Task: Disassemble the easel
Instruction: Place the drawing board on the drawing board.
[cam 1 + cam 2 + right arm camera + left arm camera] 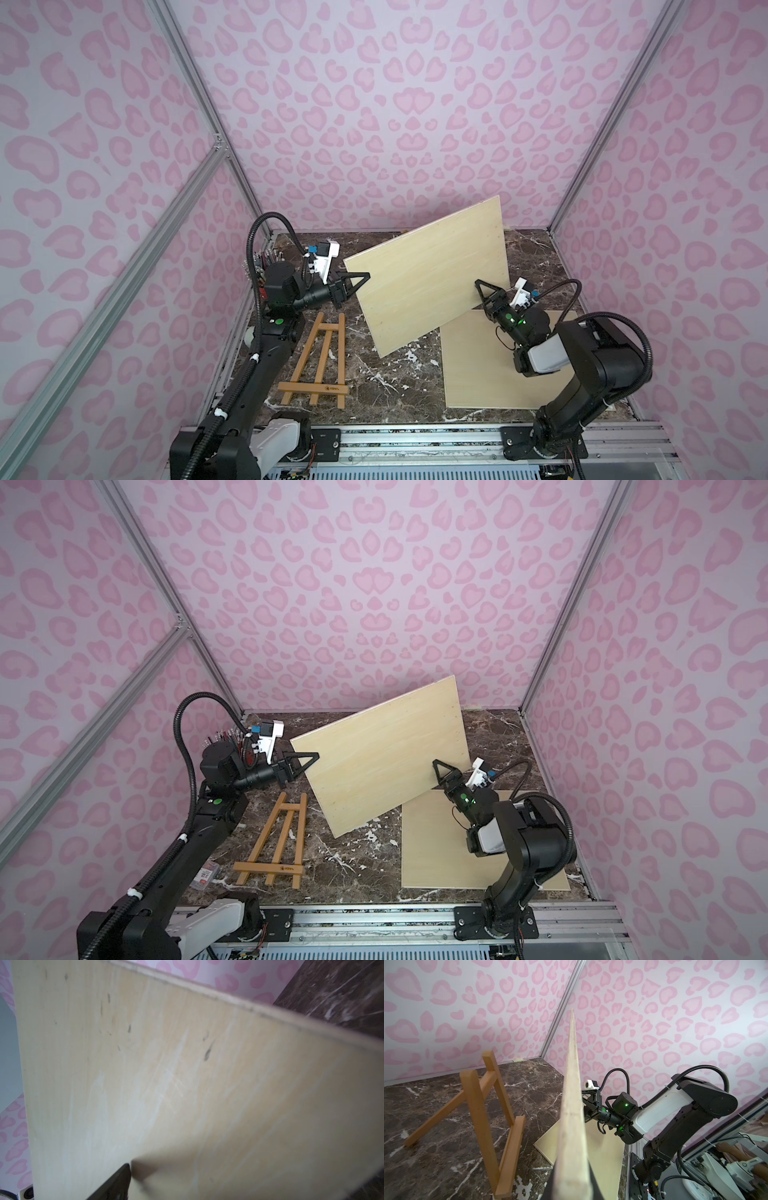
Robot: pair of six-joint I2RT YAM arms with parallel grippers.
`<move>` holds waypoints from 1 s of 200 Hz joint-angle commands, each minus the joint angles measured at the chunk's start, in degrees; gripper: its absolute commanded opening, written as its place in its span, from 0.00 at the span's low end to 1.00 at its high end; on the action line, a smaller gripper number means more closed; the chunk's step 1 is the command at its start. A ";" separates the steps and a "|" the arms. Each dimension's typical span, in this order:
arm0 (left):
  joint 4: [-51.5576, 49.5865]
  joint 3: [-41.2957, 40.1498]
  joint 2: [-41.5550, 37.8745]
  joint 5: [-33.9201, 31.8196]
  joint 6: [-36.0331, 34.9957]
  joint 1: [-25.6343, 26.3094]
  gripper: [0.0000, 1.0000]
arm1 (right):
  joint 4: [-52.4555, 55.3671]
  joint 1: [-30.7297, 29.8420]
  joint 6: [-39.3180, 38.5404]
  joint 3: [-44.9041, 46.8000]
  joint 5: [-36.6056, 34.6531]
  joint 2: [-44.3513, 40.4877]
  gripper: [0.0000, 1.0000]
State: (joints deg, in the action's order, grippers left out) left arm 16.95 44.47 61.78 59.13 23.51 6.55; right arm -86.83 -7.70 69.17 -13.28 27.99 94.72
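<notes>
The brown wooden easel [320, 361] [274, 845] lies empty on the marble table, front left; the left wrist view shows another easel [483, 1113] upright at the back. A pale wooden board [428, 274] [386, 758] hangs tilted above the table's middle. My left gripper [365, 276] [316, 756] [571, 1188] is shut on the board's left edge. My right gripper [480, 284] [436, 764] stands open at the board's lower right edge. One of its fingers [120, 1180] lies against the board's face [187, 1084]; the other finger is hidden.
A second pale board [490, 365] [449, 845] lies flat on the table at the right, under my right arm. A holder of pens [266, 266] stands at the back left. A small box [206, 872] lies by the left arm. Pink patterned walls close in three sides.
</notes>
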 commanded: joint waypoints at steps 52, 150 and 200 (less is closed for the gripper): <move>0.27 -6.84 -6.26 -4.47 0.49 6.31 0.02 | 6.72 0.05 -6.93 13.66 0.22 -23.11 0.93; 1.22 -12.91 -7.95 -7.56 3.29 11.91 0.02 | 46.47 0.15 -13.42 15.49 -3.62 -48.56 0.96; 1.35 -12.51 -4.83 -7.63 3.74 13.16 0.02 | 56.31 -0.55 -14.73 14.69 -3.74 -50.68 0.96</move>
State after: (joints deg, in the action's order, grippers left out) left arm 15.44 31.35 55.90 49.54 27.68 19.33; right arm -31.64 -8.03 56.34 -0.21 23.03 44.23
